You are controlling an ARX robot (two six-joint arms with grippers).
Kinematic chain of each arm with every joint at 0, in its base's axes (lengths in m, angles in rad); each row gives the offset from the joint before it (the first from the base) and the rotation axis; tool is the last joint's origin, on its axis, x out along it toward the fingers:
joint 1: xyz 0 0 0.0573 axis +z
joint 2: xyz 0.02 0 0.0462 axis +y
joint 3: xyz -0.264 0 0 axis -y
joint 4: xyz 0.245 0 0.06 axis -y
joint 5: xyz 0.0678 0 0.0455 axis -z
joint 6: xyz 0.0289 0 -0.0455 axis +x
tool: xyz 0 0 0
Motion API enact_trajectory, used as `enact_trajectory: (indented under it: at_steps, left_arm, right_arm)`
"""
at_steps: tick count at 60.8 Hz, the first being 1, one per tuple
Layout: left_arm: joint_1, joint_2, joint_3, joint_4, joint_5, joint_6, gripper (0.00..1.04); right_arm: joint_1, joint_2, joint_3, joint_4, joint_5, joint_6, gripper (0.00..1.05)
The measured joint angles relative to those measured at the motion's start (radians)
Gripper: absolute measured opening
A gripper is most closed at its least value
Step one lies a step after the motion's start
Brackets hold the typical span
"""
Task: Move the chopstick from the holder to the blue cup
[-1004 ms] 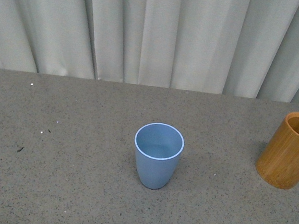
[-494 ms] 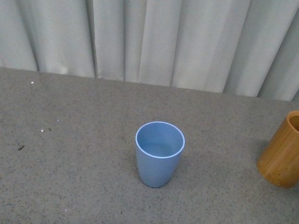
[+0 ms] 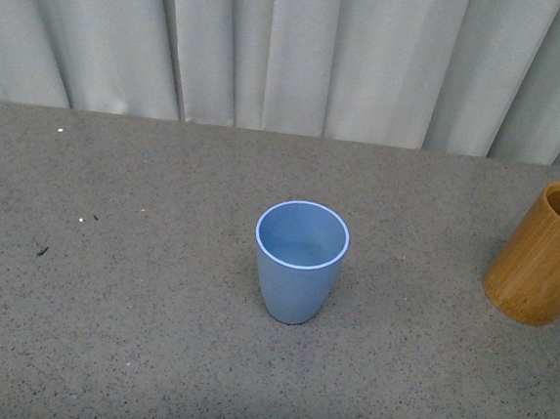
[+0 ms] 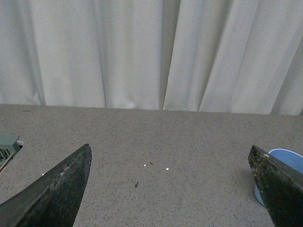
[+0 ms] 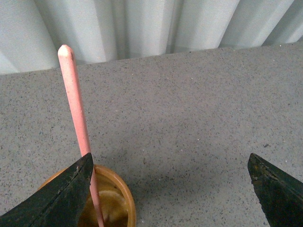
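The chopstick (image 5: 75, 104) leans in the holder (image 3: 540, 262), well apart from the blue cup (image 3: 297, 270); it looks light, stiff and likely slick, so I'd pinch its bare upper length. The right tool (image 5: 169, 158) and left tool (image 4: 169, 149) both gape wide, holding nothing.

This looks like a staged test bench, not a home. A grey speckled tabletop (image 3: 101, 351) meets a pale pleated curtain (image 3: 303, 55) that screens off everything behind.
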Motion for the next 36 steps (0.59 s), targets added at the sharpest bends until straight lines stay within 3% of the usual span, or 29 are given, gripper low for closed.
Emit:
enact_trajectory:
  at_steps: [36]
  left_arm:
    - [0.000,0.000,0.000,0.000,0.000,0.000,0.98]
  right_arm:
    - [0.092,0.190,0.209,-0.003,0.006,0.032,0.95]
